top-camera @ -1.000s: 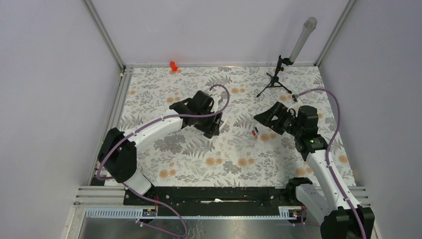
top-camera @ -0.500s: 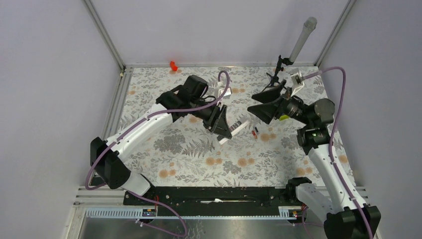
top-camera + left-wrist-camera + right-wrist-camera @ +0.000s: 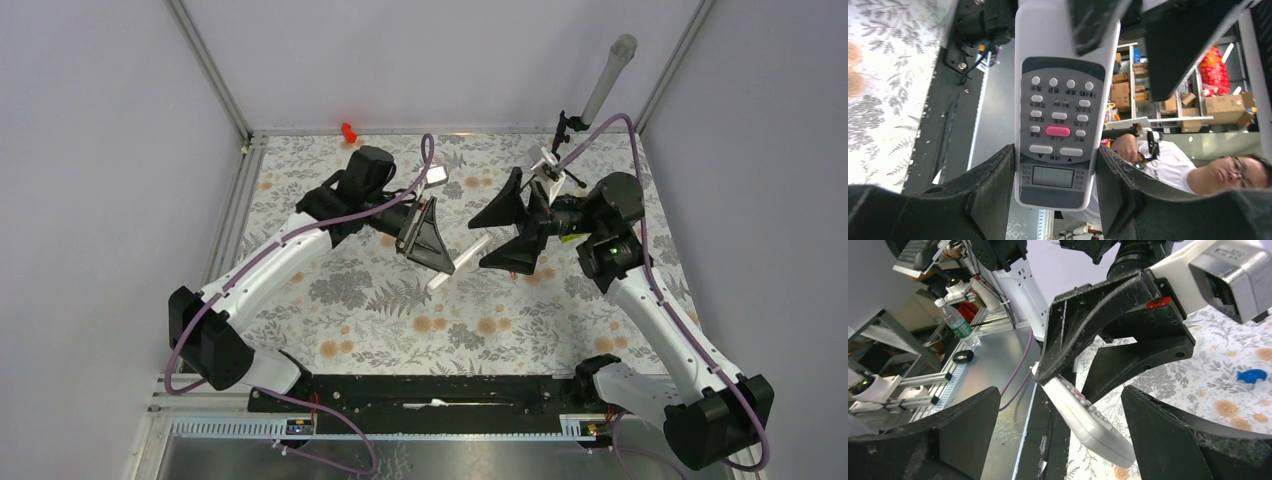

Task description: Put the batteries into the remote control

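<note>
I have the left tool clamped on the remote control, its two black fingers pressing the long white sides near the display end. The grey button panel, with its pink key, faces the left wrist camera. From above, the handset sits at the centre of the frame, held clear of the flowered desk and slanting from lower left to upper right. The right tool is spread wide and holds nothing. It faces the left one across the middle of the overhead frame, and the remote's free end reaches into the gap between its fingers. I cannot tell whether either finger touches it. In the right wrist view the handset runs down toward the lower centre, button side up, with the left tool's dark wedges above it. A small blue piece lies on the desk at the right edge of that view, and a red piece sits at the desk's far edge, upper left of centre from above.
</note>
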